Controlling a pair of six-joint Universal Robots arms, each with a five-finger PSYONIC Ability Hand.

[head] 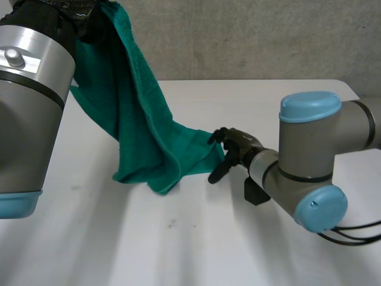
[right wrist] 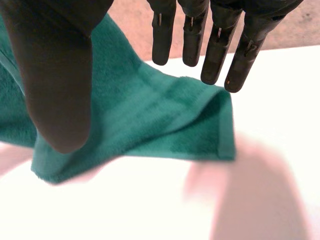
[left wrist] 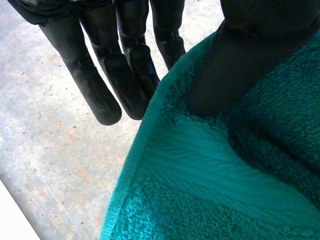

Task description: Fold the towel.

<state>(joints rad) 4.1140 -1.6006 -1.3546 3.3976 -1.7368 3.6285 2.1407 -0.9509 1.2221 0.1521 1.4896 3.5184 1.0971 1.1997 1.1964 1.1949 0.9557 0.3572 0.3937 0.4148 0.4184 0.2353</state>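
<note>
A green towel point(head: 143, 125) hangs from my left hand point(head: 89, 22), raised high at the far left, and its lower end rests crumpled on the white table point(head: 178, 238). In the left wrist view the thumb point(left wrist: 240, 60) presses into the towel point(left wrist: 200, 175) near its hemmed edge, pinching it, while the other fingers point(left wrist: 100, 90) stay straight beside the hem. My right hand point(head: 235, 149) hovers low over the table at the towel's right corner. In the right wrist view its fingers point(right wrist: 215, 55) and thumb point(right wrist: 55, 85) are spread apart above that corner point(right wrist: 220, 145), holding nothing.
A grey wall point(head: 250, 36) runs behind the table's far edge. My left arm point(head: 30, 113) stands large at the near left, and my right arm's elbow point(head: 309, 161) is at the right. Bare tabletop lies in front of the towel.
</note>
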